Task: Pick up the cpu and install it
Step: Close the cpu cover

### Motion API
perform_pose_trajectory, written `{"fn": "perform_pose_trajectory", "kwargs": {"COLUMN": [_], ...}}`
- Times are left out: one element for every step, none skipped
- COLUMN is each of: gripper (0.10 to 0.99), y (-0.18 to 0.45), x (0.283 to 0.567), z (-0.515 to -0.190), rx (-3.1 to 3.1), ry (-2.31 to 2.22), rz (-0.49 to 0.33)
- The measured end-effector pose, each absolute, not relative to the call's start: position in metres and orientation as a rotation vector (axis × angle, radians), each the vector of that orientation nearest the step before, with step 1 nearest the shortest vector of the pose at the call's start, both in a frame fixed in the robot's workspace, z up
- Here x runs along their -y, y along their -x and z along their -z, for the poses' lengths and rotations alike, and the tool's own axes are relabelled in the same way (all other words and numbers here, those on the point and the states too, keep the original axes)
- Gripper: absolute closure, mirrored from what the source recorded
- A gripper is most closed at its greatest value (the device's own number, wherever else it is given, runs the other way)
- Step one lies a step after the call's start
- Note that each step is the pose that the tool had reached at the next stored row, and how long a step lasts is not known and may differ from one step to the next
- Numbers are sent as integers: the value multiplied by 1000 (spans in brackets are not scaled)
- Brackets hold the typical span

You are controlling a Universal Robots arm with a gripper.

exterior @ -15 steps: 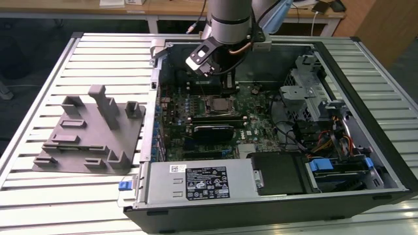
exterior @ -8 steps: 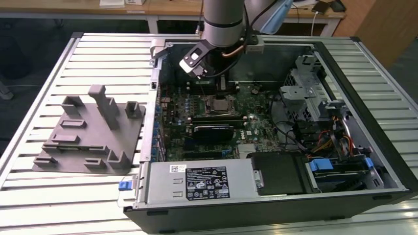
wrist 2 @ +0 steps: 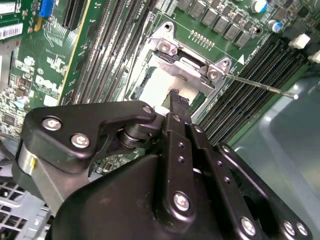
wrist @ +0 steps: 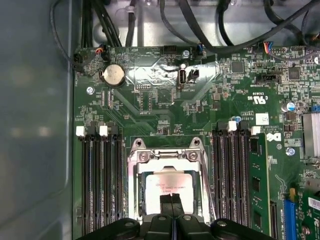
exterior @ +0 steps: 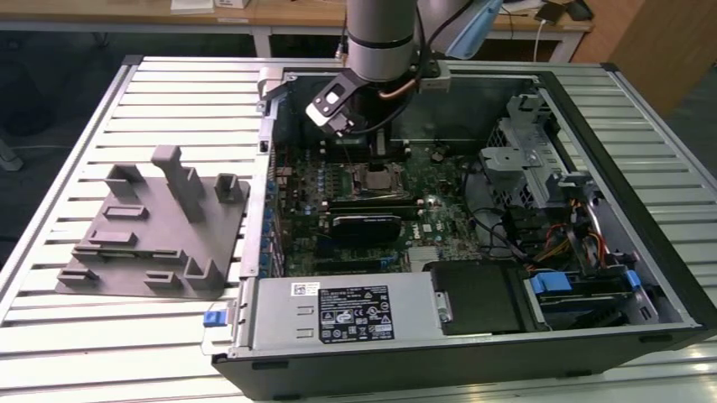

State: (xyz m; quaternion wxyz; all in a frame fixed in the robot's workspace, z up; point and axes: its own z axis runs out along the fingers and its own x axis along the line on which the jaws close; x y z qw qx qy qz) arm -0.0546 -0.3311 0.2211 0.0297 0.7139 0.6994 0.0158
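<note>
Reaching down from the top of the exterior view, the arm [exterior: 381, 34] hangs over the open computer case [exterior: 661, 277], which lies on its side on a slatted table [exterior: 112, 336]. Its lower end stands above the far part of the green motherboard [exterior: 448, 227]. A grey fixture [exterior: 146, 243] sits on the table at the exterior view's left, apart from the case. A silver power supply box [exterior: 336, 315] fills the near corner of the case.

In the first wrist view, the cpu [wrist: 170, 184] lies flat inside the metal socket frame [wrist: 135, 167], its pale top facing the camera. The gripper [wrist: 171, 201] is directly over the near half of the chip. Its two black fingertips are pressed together along a thin seam, with nothing clamped between them. Whether the tips touch the chip's top cannot be told. Black memory slots [wrist: 100, 180] run along both sides of the socket, and a round coin cell [wrist: 113, 75] sits farther up the board.

In the second wrist view, the clenched fingers end in one narrow ribbed tip just over the chip's bright surface, with the frame's screws beyond it. A thin lever rod [wrist 2: 260, 85] sticks out from the frame across the neighbouring slots.
</note>
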Motion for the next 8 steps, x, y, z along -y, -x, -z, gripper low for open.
{"fn": "perform_pose_trajectory", "kwargs": {"gripper": [980, 980, 980, 980, 980, 980, 980, 980], "y": [55, 55, 55, 55, 55, 55, 55, 55], "x": [331, 331, 331, 331, 331, 331, 331, 331], "z": [-221, -221, -220, -220, -220, -220, -220, -220], "rx": [-2172, -2187, -2199, -2209, -2217, -2226, -2235, -2247], "ry": [-2185, -2169, -2155, -2142, -2129, -2117, -2105, -2092], "rz": [-48, -44, -36, -26, -15, -6, -1, 1]}}
